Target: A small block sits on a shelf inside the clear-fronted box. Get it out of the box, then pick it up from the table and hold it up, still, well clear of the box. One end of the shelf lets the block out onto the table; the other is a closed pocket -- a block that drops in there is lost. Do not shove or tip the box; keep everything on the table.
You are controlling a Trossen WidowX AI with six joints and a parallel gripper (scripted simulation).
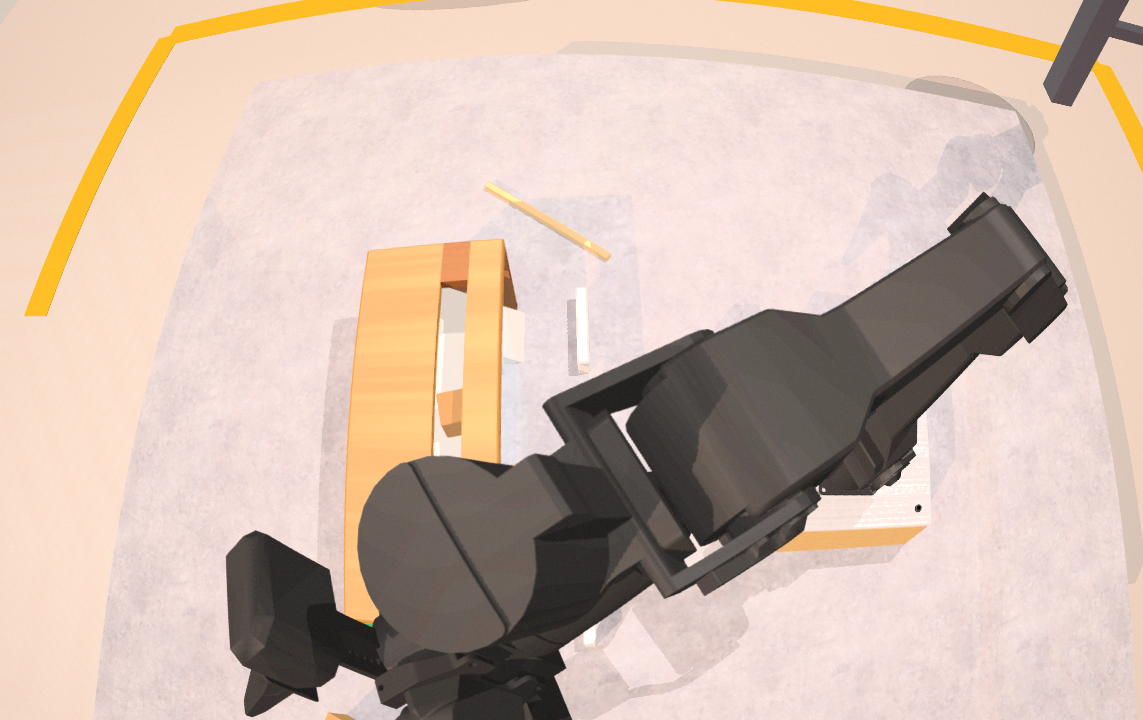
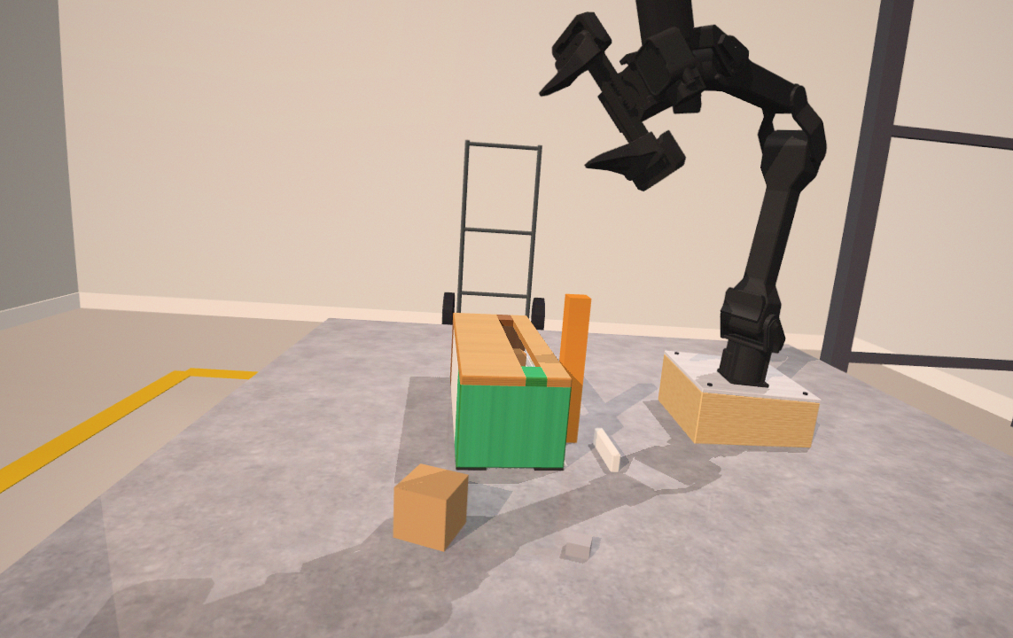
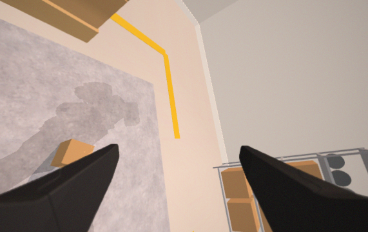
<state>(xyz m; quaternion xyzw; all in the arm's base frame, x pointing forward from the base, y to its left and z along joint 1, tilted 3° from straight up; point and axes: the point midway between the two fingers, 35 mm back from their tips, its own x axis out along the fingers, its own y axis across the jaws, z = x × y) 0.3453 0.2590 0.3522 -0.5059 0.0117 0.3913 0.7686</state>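
Orange block inside the slotted wooden box.

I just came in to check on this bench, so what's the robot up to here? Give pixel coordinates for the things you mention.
The arm's gripper (image 1: 405, 662) (image 2: 565, 130) (image 3: 180, 151) hangs open and empty, high above the table. A small block (image 1: 451, 411) is inside the long wooden box (image 1: 391, 358) (image 2: 511, 424), seen through the slot in its top. The job is to get that block out and hold it up; it isn't out yet.

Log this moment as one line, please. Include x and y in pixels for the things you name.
gripper (image 2: 565, 130) (image 3: 180, 151): open, nothing held | small block (image 1: 450, 411): inside box (image 1: 391, 358) (image 2: 511, 424), seen through top slot | orange post (image 2: 575, 369): upright beside box
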